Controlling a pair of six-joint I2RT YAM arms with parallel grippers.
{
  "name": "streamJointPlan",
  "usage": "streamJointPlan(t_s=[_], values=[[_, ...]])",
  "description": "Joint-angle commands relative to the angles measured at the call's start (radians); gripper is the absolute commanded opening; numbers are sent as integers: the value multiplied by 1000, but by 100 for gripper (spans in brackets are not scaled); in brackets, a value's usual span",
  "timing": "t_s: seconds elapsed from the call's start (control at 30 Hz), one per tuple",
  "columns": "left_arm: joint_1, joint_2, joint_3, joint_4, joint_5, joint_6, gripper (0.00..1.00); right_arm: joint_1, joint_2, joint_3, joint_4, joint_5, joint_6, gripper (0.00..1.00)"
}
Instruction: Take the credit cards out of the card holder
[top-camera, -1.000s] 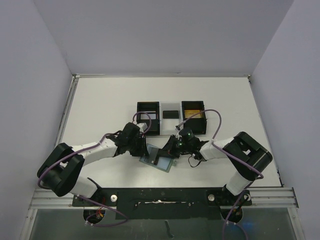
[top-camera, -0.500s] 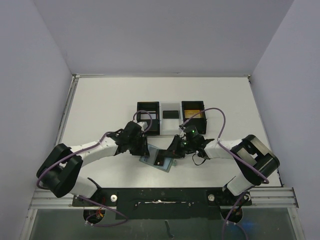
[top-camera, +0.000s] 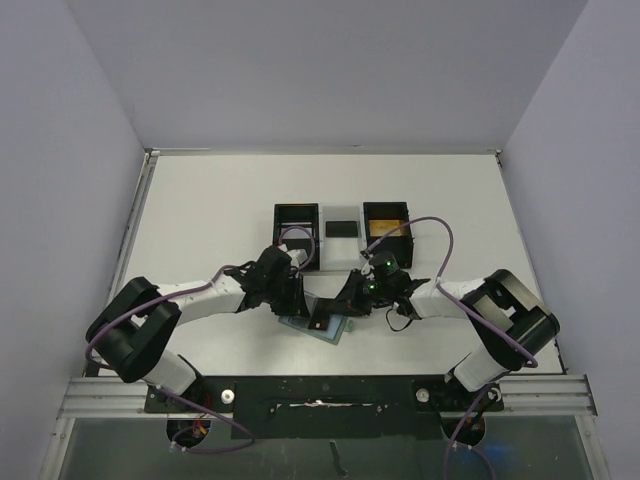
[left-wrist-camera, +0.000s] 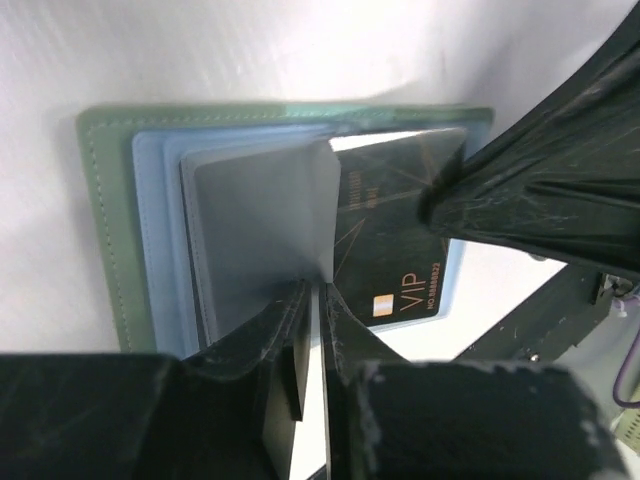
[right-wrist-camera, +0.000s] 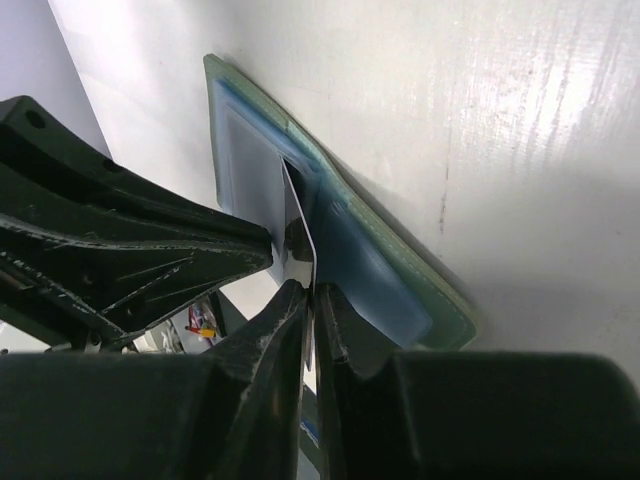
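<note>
The card holder (top-camera: 336, 331) lies open on the table between both arms; in the left wrist view it (left-wrist-camera: 105, 220) is teal-green with a pale blue inner pocket (left-wrist-camera: 158, 240). My left gripper (left-wrist-camera: 318, 295) is shut on the lifted edge of a grey pocket flap (left-wrist-camera: 260, 215). Under that flap lies a black credit card (left-wrist-camera: 395, 255) marked VIP, partly out of the pocket. My right gripper (right-wrist-camera: 308, 290) is shut on the thin edge of this black card (right-wrist-camera: 300, 225), next to the blue pocket (right-wrist-camera: 365, 275). Both grippers (top-camera: 300, 300) (top-camera: 336, 302) meet over the holder.
Behind the holder stand two black square boxes (top-camera: 296, 236) (top-camera: 387, 234) with a white tray (top-camera: 342, 247) between them. A black card (top-camera: 342, 228) lies in the tray and a gold one (top-camera: 384, 229) in the right box. Purple cables loop over both arms.
My left gripper has shifted right onto the holder, opening briefly and shutting again on the flap. My right arm drew back slightly to the right early on, then held still.
</note>
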Motion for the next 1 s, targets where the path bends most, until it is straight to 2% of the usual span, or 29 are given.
streamJointPlan(t_s=[0.0,0.27,0.37,0.63,0.87,0.97], values=[[-7,11,-23,10,-62,-22,9,-7,-20,-23,85,-2,23,10],[-11,43,-29,0,-98,-41,5,37,-10,-62,206,14,87,23],[-12,44,-29,0,-100,-45,4,66,2,-67,230,35,108,24],[-12,42,-26,-7,-99,-46,3,93,-8,-117,317,103,163,19],[-12,29,-21,-10,-94,-46,2,107,0,-111,308,133,166,13],[-12,18,-18,-12,-93,-46,2,103,-8,-101,289,134,163,4]])
